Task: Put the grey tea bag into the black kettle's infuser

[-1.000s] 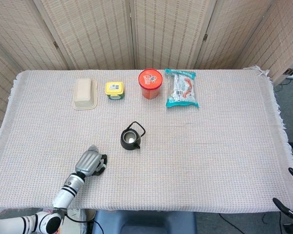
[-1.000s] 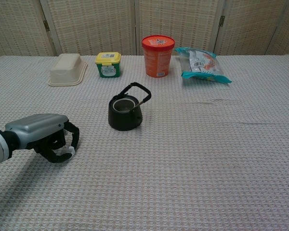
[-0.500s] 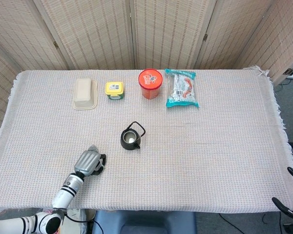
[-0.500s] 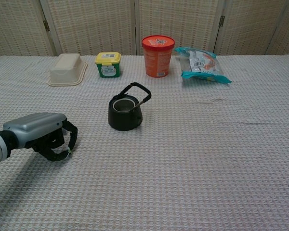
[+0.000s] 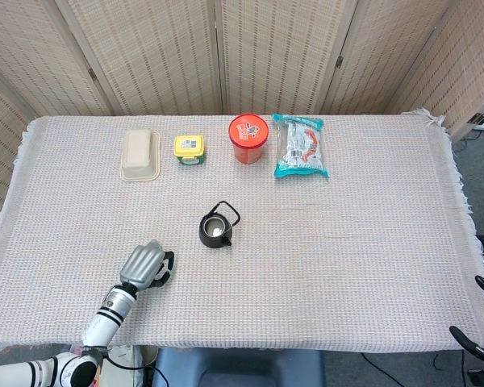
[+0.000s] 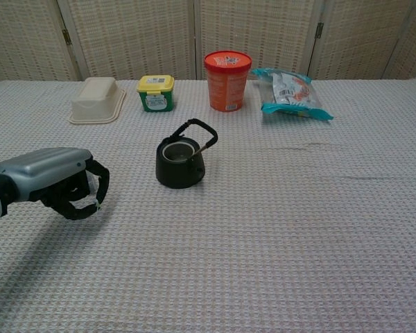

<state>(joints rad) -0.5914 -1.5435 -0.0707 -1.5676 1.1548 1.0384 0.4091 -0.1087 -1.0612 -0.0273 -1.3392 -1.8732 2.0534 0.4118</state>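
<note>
At lower left, the left hand (image 6: 59, 184) has lifted slightly off the cloth, fingers curled around what looks like the grey tea bag (image 6: 91, 187), ready to carry toward the black kettle (image 6: 180, 163) mid-frame.

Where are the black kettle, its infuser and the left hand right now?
black kettle (image 6: 179, 173), chest view, on its front wall.
infuser (image 6: 176, 151), chest view, on its metal rim inside the kettle mouth.
left hand (image 6: 55, 182), chest view, on the silver back of the hand.
</note>
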